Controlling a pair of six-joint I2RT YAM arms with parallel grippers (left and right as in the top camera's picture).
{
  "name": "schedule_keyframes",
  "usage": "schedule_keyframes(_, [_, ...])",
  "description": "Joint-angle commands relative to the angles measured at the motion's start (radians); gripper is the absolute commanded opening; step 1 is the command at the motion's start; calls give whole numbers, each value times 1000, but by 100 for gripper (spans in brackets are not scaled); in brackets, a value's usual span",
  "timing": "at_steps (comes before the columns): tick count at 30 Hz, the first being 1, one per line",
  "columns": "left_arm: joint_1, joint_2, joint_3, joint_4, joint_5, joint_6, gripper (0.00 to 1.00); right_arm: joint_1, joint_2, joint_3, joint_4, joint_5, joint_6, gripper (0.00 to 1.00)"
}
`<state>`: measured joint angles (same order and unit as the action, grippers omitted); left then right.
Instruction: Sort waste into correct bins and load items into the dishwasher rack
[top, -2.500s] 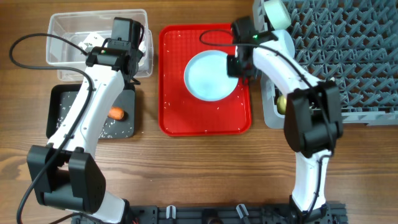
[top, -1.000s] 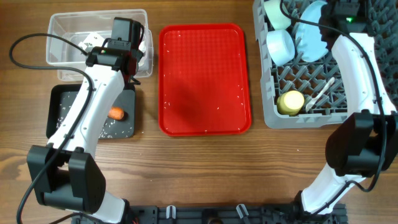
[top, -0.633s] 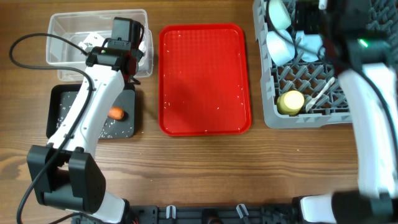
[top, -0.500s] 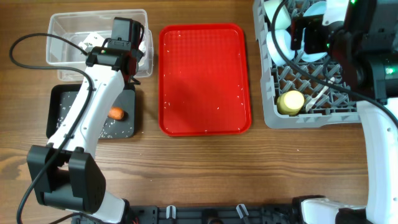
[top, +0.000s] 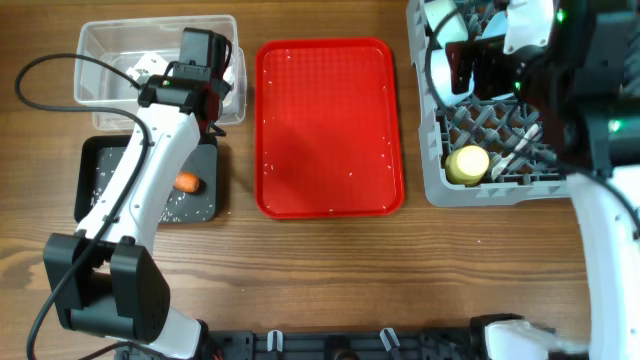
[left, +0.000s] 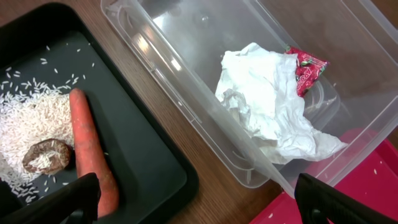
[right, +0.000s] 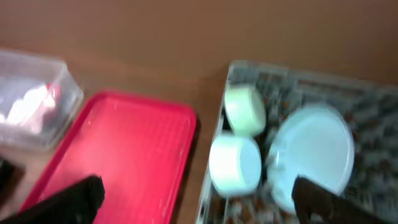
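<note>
The left gripper (left: 196, 184) was held above the adjoining edges of the two bins. Its fingers (left: 62, 200) were spread wide and nothing was gripped. The clear tub (left: 186, 37) contained a crumpled napkin (left: 273, 112), with a small red wrapper (left: 308, 65) touching its upper edge. Just beside the tub, the black tray (left: 143, 162) held the carrot (left: 90, 158), a brown food lump (left: 46, 155) just beside the carrot, and a patch of rice grains (left: 28, 118) — some scattered loose across the tray floor.

The right gripper (right: 196, 183) was raised well above the rack (top: 500, 190). Its wrist view was blurred, but its fingers (right: 68, 198) were likewise seen spread, with nothing between them. The mint green bowl (right: 244, 110) and the pale blue-white bowl (right: 235, 163) were seated one behind the other along the rack's left edge. The plate (right: 314, 149) was seated just beside them — whether upright or tilted could not be told.

In the overhead view, the yellow cup (top: 466, 165) was located near the rack's front left corner, with the white spoon (top: 520, 150) near it. Much of the rack was hidden by the right arm (top: 600, 120). The red tray (top: 330, 125) was positioned on the table (top: 320, 280) between the bins and the rack; a few white specks were visible on it.
</note>
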<state>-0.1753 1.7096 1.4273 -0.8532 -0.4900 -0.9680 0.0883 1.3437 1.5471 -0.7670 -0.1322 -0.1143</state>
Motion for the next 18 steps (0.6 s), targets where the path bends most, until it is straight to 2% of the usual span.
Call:
schedule_keyframes(1, [3, 6, 5, 0, -23, -16, 100, -3, -222, -295, 227, 5, -16, 100])
schedule_keyframes(3, [3, 6, 5, 0, -23, -16, 100, -3, -389, -557, 415, 4, -13, 100])
schedule_keyframes(9, [3, 6, 5, 0, -23, -16, 100, -3, -837, -1148, 724, 2, -10, 100])
schedule_keyframes(12, [3, 6, 5, 0, -23, -16, 100, -3, -1060, -1411, 874, 2, 42, 100])
schedule_keyframes(15, [3, 6, 5, 0, -23, -16, 100, -3, -1242, -1530, 882, 2, 89, 100])
schedule_keyframes(18, [3, 6, 5, 0, -23, -16, 100, -3, -1291, -1542, 842, 6, 87, 100])
